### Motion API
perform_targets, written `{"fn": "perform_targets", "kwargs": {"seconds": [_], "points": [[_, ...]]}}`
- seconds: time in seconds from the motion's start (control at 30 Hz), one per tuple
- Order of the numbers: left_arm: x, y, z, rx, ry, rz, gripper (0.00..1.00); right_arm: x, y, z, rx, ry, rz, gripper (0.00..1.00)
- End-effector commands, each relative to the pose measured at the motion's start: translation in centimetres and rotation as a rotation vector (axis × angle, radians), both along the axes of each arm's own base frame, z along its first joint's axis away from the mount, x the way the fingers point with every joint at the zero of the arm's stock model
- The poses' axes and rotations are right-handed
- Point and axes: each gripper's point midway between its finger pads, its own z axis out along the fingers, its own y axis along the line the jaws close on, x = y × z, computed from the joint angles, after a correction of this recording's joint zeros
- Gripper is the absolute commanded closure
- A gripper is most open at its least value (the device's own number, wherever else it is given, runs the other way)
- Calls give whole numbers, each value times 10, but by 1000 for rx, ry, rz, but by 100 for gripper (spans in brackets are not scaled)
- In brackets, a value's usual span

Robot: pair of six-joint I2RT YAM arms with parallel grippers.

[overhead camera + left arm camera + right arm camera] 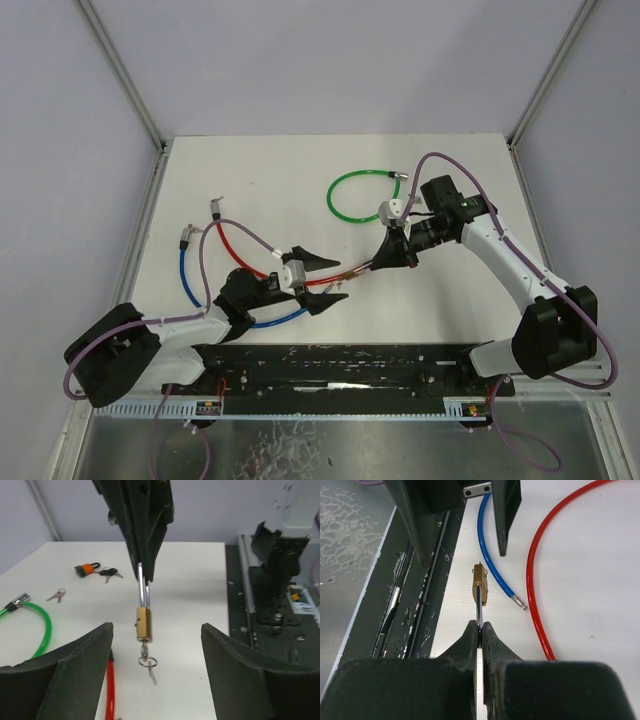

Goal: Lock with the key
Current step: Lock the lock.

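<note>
My right gripper [480, 631] is shut on the steel shackle of a small brass padlock [480, 583] and holds it in the air, body toward the left arm. In the left wrist view the padlock [144, 623] hangs in front of me with a key [145, 652] in its keyhole; a key ring and second key dangle below it. My left gripper [156, 645] is open and empty, a finger on either side of the padlock, apart from it. From above, the padlock [352, 270] sits between the left gripper [322, 280] and the right gripper [385, 259].
A red cable lock [240, 250] and a blue cable lock [190, 275] lie on the white table by the left arm. A green cable lock [360, 196] lies farther back. An orange padlock [88, 569] with keys and a loose key pair [56, 596] lie on the table.
</note>
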Motion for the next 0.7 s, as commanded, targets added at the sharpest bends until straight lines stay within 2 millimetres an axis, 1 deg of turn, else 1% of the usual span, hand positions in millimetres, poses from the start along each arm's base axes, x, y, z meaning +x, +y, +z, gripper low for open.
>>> {"fn": "perform_targets", "kwargs": {"seconds": [0.0,0.17,0.27,0.33,0.4,0.5,0.67], "points": [[22,-7,11,-8,-87,88,35,-7,6,28,74,-41,29,100],[29,-16,-4,28,-36,89,47,-7,5,28,75,-54,28,100],[29,-21,-6,33,-19,71,55,-7,5,27,73,-51,27,100],[29,-24,-8,38,-13,59,59,-7,5,27,74,-52,27,100],[28,-25,-8,40,-8,52,65,-7,5,27,73,-54,27,100],[26,-26,-10,50,-6,38,71,-7,5,27,72,-57,26,100],[24,-28,-14,74,3,18,71,-7,5,27,72,-57,26,100]]}}
